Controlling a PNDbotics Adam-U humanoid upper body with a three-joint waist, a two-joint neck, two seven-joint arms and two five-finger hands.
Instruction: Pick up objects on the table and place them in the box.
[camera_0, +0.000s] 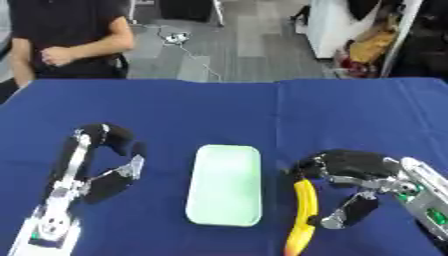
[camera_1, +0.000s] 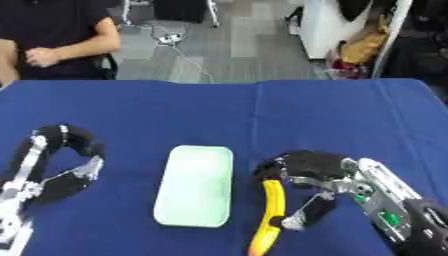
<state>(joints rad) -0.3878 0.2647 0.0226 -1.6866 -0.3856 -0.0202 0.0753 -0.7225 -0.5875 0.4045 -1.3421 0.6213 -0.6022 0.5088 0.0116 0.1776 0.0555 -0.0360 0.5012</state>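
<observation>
Beside right hand (camera_0: 354, 172): unlabelled yellow banana-shaped object (camera_0: 303, 212)

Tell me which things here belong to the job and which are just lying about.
Job:
- long yellow banana-shaped object with orange tip
- pale green rounded rectangular box
- right hand, at the yellow object
- left hand, idle

Lying about:
- blue tablecloth

L hand (camera_0: 105, 165) lower left, fingers curled toward thumb, nothing between them; forearm runs to bottom-left corner. R hand (camera_0: 350, 187) lower right, fingers (camera_1: 293, 167) arched downward, thumb below pointing inward; silver-black wrist runs to bottom-right corner.
</observation>
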